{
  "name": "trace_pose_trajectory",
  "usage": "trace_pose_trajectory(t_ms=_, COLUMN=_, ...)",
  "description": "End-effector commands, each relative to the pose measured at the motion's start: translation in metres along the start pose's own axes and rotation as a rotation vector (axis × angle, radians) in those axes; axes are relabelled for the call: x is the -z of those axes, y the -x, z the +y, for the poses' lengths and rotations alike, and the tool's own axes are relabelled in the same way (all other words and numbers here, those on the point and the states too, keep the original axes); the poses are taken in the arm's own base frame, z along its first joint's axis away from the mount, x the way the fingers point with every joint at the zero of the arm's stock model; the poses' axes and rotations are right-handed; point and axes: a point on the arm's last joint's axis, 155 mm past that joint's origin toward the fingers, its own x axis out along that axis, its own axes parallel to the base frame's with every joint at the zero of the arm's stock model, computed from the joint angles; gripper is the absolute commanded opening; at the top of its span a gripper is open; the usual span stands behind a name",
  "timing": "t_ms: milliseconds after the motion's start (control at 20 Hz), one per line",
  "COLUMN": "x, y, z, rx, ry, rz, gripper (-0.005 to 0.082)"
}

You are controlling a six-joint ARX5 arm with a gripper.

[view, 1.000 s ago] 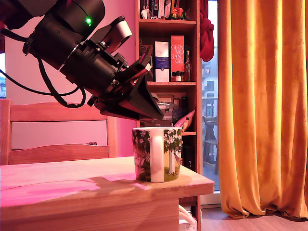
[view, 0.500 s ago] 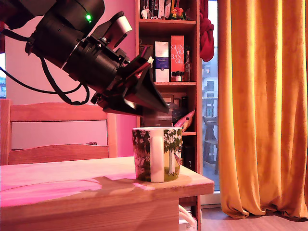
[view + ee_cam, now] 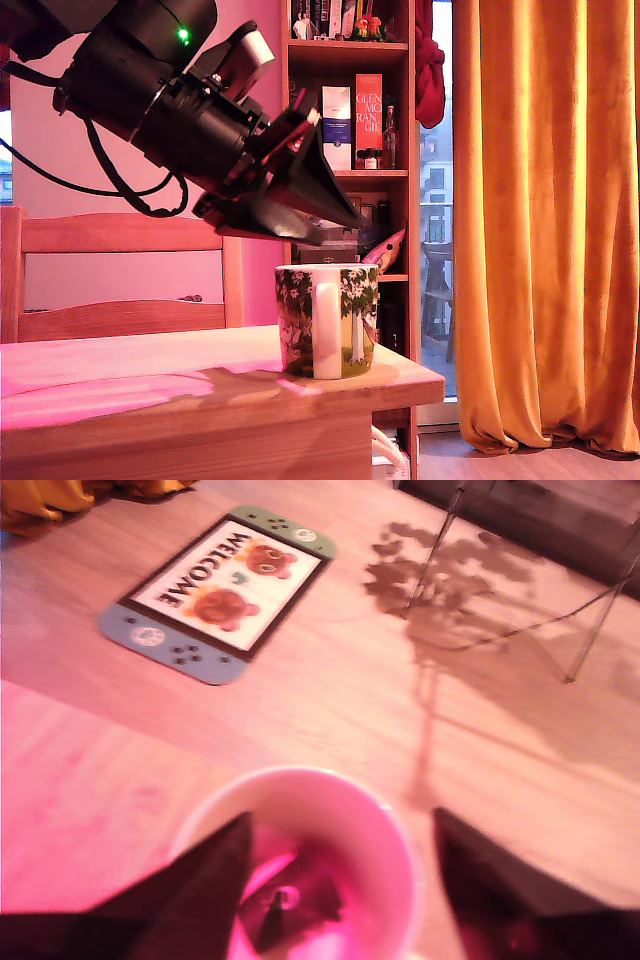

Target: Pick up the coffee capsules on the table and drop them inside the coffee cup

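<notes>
White mug is sitting on the table right under me; my gripper is hovering above its rim, fingers spread, a dark capsule lying inside.

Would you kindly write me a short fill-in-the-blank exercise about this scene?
1. The gripper hovers directly above the coffee ____.
2. In the wrist view its jaws stand ____, with nothing between them.
3. The cup stands on the wooden ____.
4. The floor mat reads ____.

Missing words: cup; open; table; WELCOME
</notes>
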Motion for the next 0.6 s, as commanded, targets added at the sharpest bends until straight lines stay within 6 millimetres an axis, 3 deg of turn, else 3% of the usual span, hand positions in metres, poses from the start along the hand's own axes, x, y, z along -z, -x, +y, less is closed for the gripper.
trace_pose_trajectory(t_ms=0, x=-0.017, y=0.008, z=-0.007, rx=0.014, ry=-0.017, rz=-0.044, gripper=-0.0009)
trace_pose_trajectory(t_ms=300, x=-0.04, y=0.042, z=-0.012, rx=-0.044, ry=-0.033, rz=-0.092, gripper=-0.0019)
trace_pose_trajectory(t_ms=550, x=-0.043, y=0.076, z=0.002, rx=-0.188, ry=-0.013, rz=-0.086, gripper=-0.0019)
